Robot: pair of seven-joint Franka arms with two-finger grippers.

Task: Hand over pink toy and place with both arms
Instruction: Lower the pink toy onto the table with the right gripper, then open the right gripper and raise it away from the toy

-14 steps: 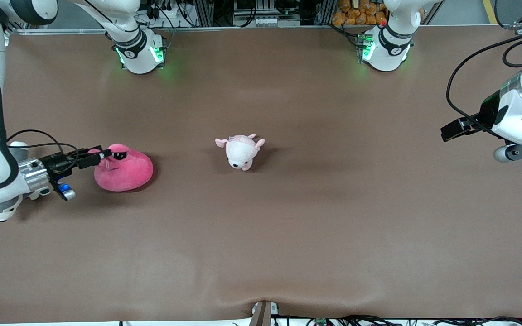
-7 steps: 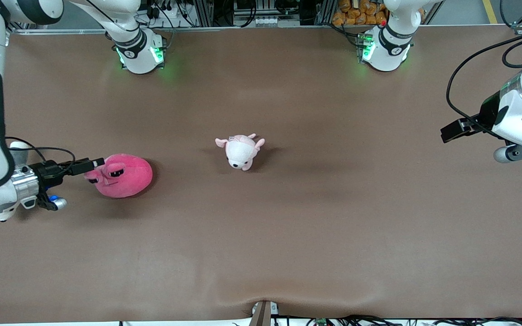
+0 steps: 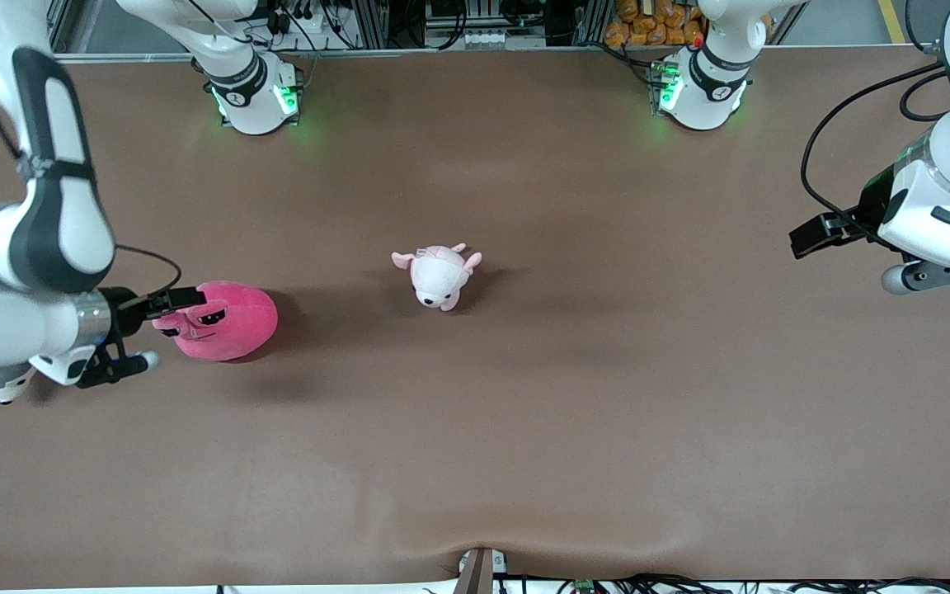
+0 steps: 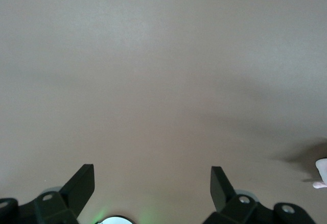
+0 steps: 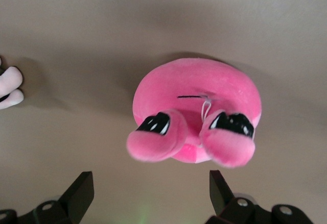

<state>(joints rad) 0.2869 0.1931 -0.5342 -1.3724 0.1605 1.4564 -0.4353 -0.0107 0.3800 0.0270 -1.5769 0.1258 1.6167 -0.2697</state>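
The right tool (image 3: 168, 302) stood wide open just beside the pink toy (image 3: 223, 320), touching nothing. The left tool (image 4: 152, 185) hung wide open above bare worktop (image 3: 574, 388), waiting.

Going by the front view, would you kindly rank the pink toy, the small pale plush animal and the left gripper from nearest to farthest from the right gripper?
1. Pink toy, right beside the open right gripper.
2. Pale plush animal, mid-table.
3. Left gripper, waiting open over the left arm's end.
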